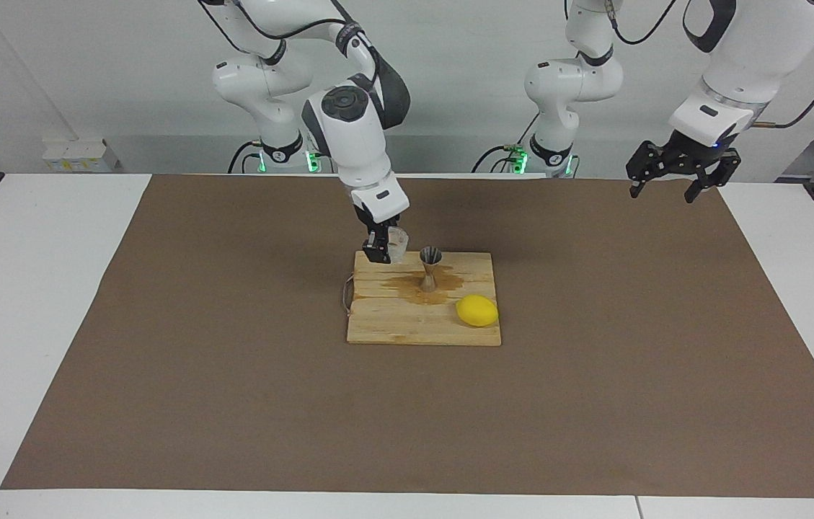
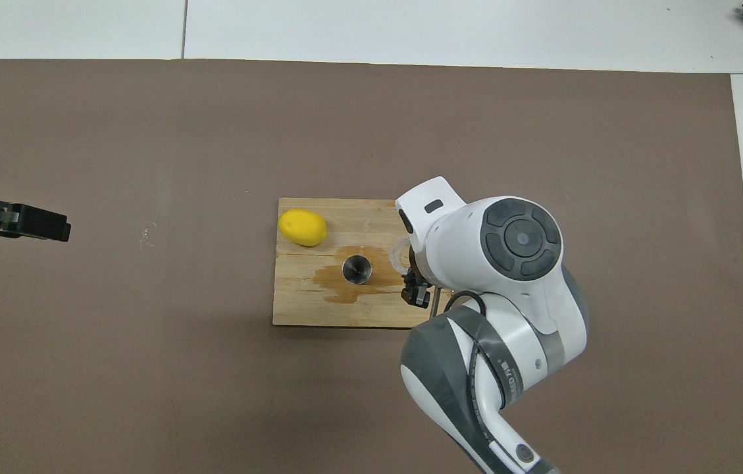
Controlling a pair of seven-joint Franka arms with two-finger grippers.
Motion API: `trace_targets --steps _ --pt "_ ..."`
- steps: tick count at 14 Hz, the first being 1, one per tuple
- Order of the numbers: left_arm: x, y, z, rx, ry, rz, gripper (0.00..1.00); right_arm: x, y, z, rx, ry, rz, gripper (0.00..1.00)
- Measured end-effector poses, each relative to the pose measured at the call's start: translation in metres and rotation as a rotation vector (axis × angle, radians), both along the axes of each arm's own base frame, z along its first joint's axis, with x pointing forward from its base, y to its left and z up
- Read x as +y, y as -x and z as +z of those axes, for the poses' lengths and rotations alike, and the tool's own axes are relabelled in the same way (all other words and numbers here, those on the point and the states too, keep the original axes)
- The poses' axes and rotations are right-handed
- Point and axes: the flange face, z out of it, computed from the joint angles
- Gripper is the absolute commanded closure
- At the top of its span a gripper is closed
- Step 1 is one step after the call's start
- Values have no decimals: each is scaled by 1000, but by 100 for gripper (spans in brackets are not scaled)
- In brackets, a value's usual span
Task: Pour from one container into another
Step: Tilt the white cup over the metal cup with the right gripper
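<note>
A small clear glass cup hangs in the air, gripped by my right gripper, over the wooden board's corner nearest the right arm. The silvery hourglass jigger stands upright on the board, just beside the cup, in a brown wet stain. My left gripper hangs open, high over the brown mat at the left arm's end, holding nothing.
A yellow lemon lies on the board's corner farther from the robots, toward the left arm's end. A brown mat covers most of the white table. The right arm's bulk hides part of the board in the overhead view.
</note>
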Motion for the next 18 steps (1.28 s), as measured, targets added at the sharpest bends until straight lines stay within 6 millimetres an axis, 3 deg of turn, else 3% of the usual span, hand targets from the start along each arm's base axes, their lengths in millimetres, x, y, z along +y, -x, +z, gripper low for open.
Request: trace_targets --steps 4,12,18 --pt "0 0 0 0 0 0 0 20 -3 0 -3 39 10 57" --pt "0 0 0 0 0 0 0 23 -17 -3 -26 75 12 57" --pt "0 0 0 0 0 0 0 39 -23 -16 -32 140 28 57"
